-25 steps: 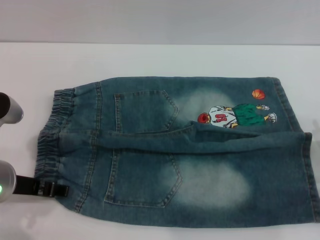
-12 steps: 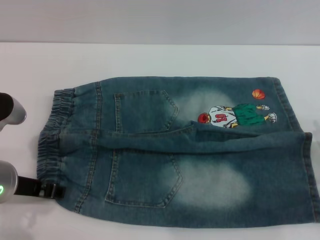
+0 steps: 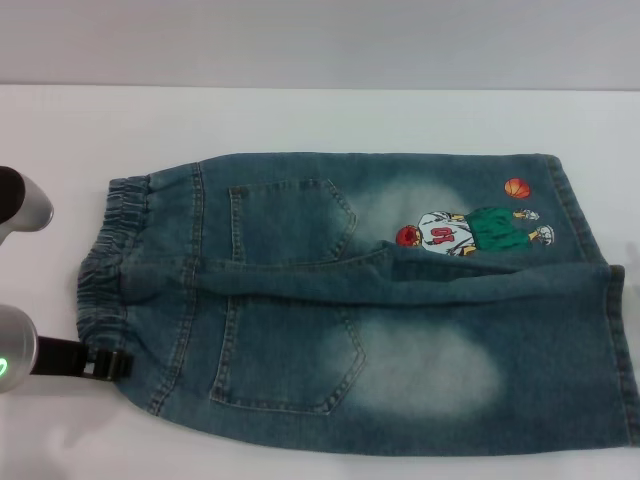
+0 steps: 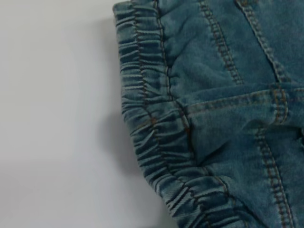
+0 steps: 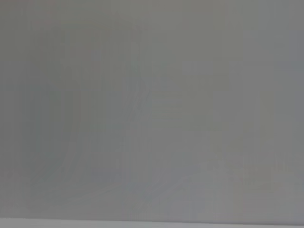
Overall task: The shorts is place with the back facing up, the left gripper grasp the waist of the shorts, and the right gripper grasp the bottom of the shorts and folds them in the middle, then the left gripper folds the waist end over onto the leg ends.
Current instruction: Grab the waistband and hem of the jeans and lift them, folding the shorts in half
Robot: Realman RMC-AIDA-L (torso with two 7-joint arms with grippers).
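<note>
The shorts (image 3: pixel 380 300) lie flat on the white table (image 3: pixel 300 120), back up, with two patch pockets showing. The waist of the shorts (image 3: pixel 105 260) is the puckered elastic band at the left end; the left wrist view shows this band (image 4: pixel 152 128) close up. The bottom of the shorts (image 3: pixel 622 350), two flat leg hems, lies at the right end, the far leg bearing the cartoon print (image 3: pixel 470 230). My left gripper (image 3: pixel 112 365) sits low at the near corner of the waist, touching the denim edge. The right gripper is out of view.
A grey wall rises behind the table's far edge. Another white and silver part of the left arm (image 3: pixel 25 205) sits at the far left, beside the waistband. The right wrist view shows only a blank grey surface.
My left gripper has crept away from the table's near edge and slightly right, along the waist's near corner. The near left edge of the shorts has shifted a little with it.
</note>
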